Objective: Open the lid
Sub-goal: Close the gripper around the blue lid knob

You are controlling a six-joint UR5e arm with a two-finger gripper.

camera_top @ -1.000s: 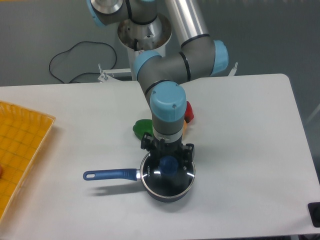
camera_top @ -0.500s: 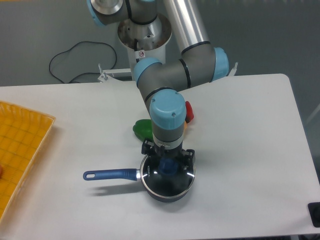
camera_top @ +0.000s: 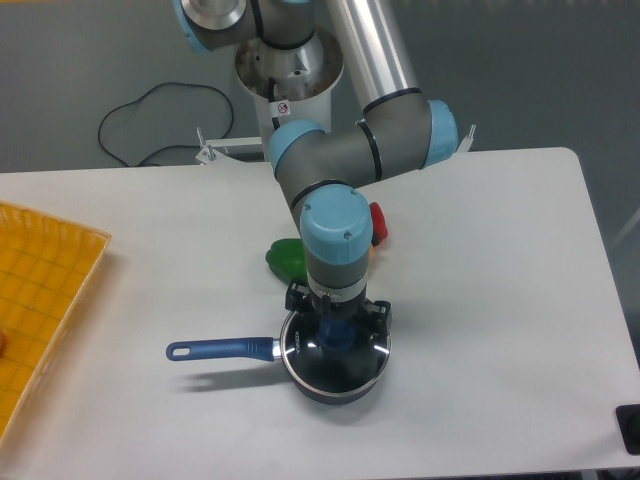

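Glass lid [camera_top: 335,350] is seen seated on the dark blue saucepan [camera_top: 300,365] at lower centre of the bench [camera_top: 480,300], its blue knob [camera_top: 334,333] straddled by the gripper [camera_top: 335,328], fingers still open; lifting judged not yet done.

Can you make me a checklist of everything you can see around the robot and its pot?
Surface: white table, mostly bare.
Job's things: lid sits on the dark blue saucepan, handle pointing left.
Clutter: green object and red object behind the arm; yellow tray at the left edge.
Grippers: gripper down over the lid's blue knob; the fingers are open, not gripping it.
Cables: black cable looped behind the table.
Surroundings: grey floor, robot base.
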